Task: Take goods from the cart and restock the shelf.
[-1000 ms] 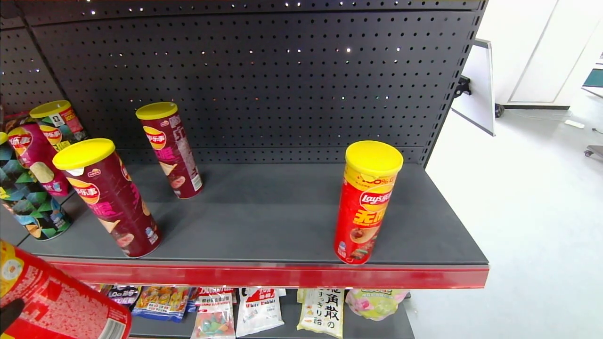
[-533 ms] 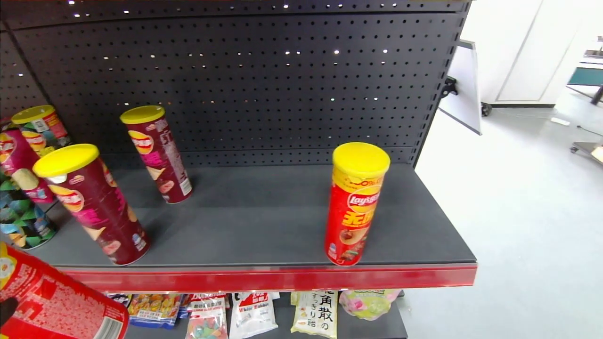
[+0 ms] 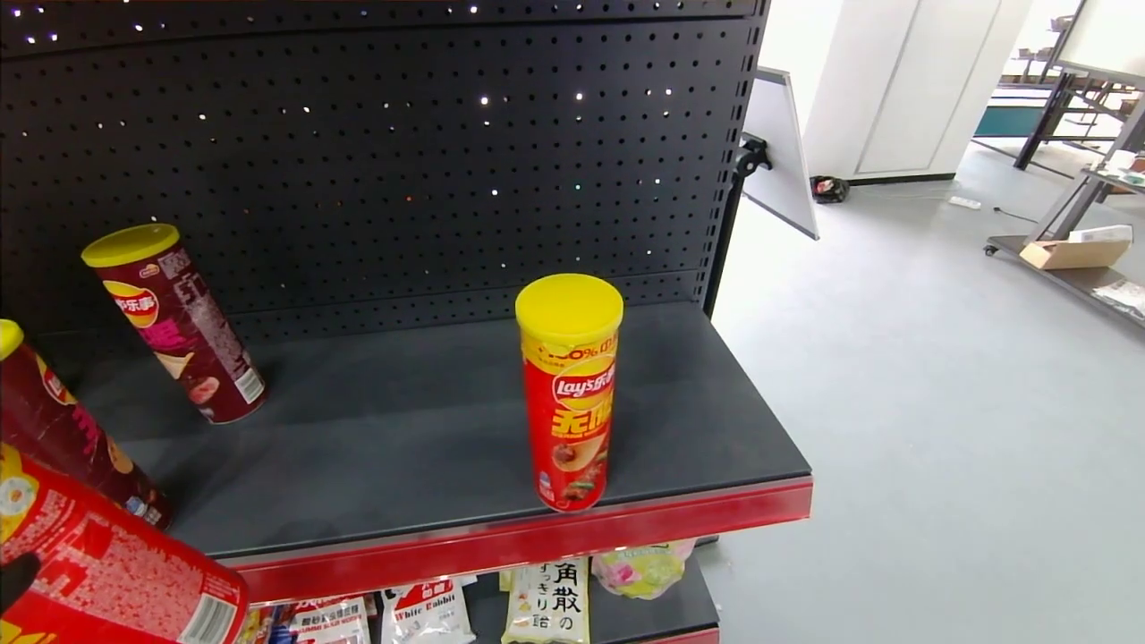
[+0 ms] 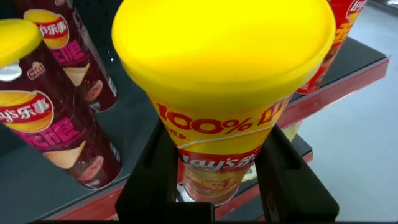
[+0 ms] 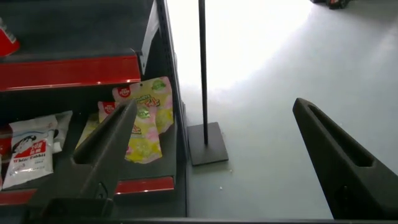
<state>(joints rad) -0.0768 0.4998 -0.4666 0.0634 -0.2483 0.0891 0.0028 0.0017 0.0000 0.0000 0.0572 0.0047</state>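
Left end effector [image 4: 221, 171] clamped on red chip can [image 4: 224, 62], yellow lid, before the shelf [image 3: 402, 429]. Right end effector [image 5: 214, 109] fingers apart, near lower snack bags [image 5: 146, 118].

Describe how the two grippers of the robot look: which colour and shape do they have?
Both are matte black. The left gripper has two broad, flat fingers. The right gripper has two long fingers that narrow toward the tip, each with a groove along it.
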